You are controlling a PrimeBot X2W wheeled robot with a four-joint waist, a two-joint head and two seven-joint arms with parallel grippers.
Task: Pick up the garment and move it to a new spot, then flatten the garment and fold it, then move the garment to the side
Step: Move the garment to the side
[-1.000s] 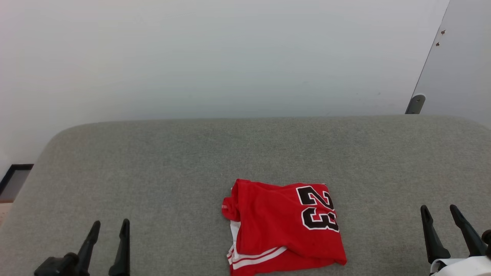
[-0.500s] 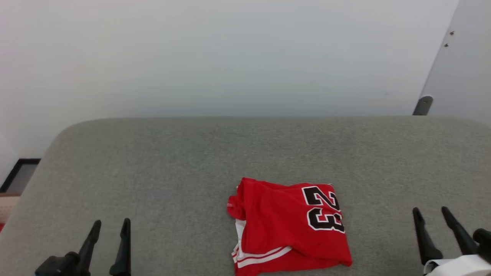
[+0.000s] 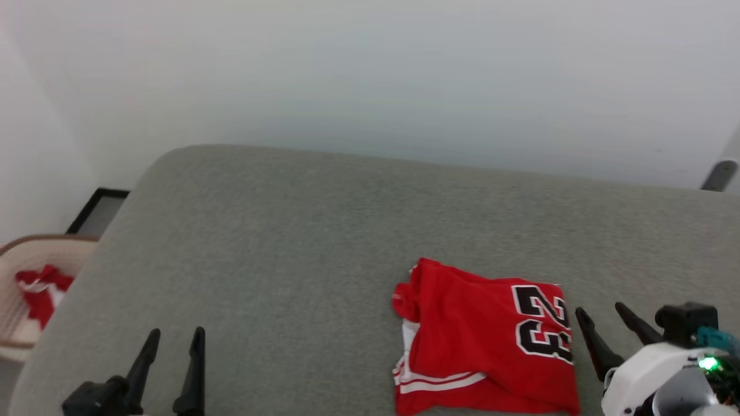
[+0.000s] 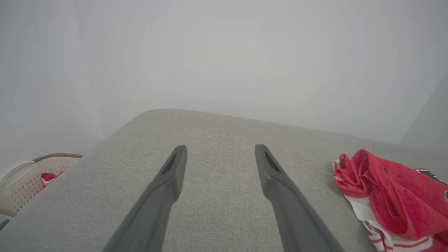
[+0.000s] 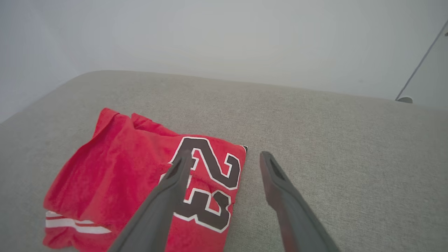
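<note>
The garment (image 3: 485, 341) lies folded in a red bundle on the grey padded surface (image 3: 289, 231), with a black white-edged "23" on top and white striped trim at its near edge. My right gripper (image 3: 599, 310) is open just right of the garment, close to its right edge. In the right wrist view the open gripper (image 5: 225, 154) is just right of the garment (image 5: 122, 168), its left finger overlapping the number. My left gripper (image 3: 176, 334) stands open and empty at the lower left, well apart from it. From the left wrist, this gripper (image 4: 220, 148) points over bare fabric, the garment (image 4: 388, 196) off to the right.
A pale basket (image 3: 29, 289) holding red cloth (image 3: 40, 286) stands beyond the surface's left edge, and shows as the basket (image 4: 24, 178) in the left wrist view. A white wall rises behind. Floor with a dark strip along the wall shows past the far left corner.
The head camera has turned left, shifting the picture right and bringing the basket into view. My right gripper has moved in toward the garment's right edge. The left gripper has moved a little.
</note>
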